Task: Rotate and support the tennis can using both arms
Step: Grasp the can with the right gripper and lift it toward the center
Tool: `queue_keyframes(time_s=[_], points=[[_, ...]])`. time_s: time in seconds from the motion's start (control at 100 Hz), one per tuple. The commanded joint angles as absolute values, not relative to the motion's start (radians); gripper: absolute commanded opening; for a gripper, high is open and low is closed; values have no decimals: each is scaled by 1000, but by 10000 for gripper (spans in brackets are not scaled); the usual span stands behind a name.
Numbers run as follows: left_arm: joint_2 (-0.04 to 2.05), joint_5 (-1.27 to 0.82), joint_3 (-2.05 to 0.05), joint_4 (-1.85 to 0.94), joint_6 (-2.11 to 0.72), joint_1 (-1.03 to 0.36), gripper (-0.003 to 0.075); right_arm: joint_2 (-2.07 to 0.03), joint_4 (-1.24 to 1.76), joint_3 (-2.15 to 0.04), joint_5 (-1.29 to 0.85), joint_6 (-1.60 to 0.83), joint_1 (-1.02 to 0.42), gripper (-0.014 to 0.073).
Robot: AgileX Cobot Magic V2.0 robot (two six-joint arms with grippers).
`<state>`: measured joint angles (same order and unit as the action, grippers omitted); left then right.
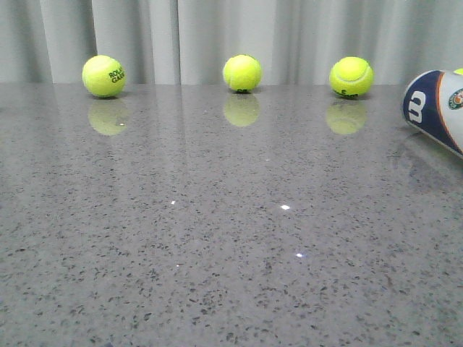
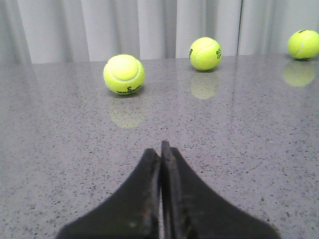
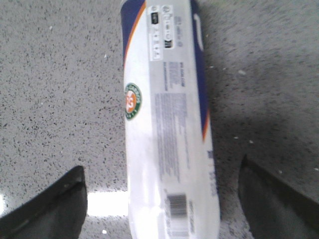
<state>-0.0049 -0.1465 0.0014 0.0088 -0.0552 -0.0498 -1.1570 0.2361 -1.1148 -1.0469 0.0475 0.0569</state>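
The tennis can (image 1: pixel 438 108) lies on its side at the right edge of the front view, its navy end with the white W turned toward the table's middle. In the right wrist view the can (image 3: pixel 167 119) runs lengthwise between the spread fingers of my right gripper (image 3: pixel 162 172), which is open and clear of the can on both sides. My left gripper (image 2: pixel 160 152) shows only in its own wrist view, its two black fingers pressed together with nothing between them, low over the grey table. Neither arm shows in the front view.
Three yellow-green tennis balls (image 1: pixel 104 76) (image 1: pixel 242 73) (image 1: pixel 351 77) stand in a row at the back of the speckled grey table (image 1: pixel 217 238), before a grey curtain. The same balls (image 2: pixel 124 74) (image 2: pixel 205 53) (image 2: pixel 303 44) lie ahead of the left gripper.
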Motion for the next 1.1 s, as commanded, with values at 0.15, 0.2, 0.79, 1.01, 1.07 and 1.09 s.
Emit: queue_keyframes(time_s=[0.15, 0.2, 0.79, 1.01, 1.07, 1.09], points=[[-40, -66, 46, 0, -56, -49, -18, -1374, 278, -1224, -1048, 41, 58, 612], [-40, -66, 46, 0, -56, -49, -18, -1414, 293, -1231, -1055, 41, 58, 612], [-40, -66, 46, 0, -56, -49, -18, -1534, 356, -1291, -1105, -14, 52, 266], [-40, -66, 46, 0, -56, -49, -18, -1533, 355, -1485, -1180, -290, -64, 267], [-40, -66, 46, 0, -56, -49, -18, -1533, 355, -1519, -1177, -394, -116, 267], [-40, -66, 46, 0, -56, -49, -18, -1533, 355, -1528, -1174, -435, -134, 267]])
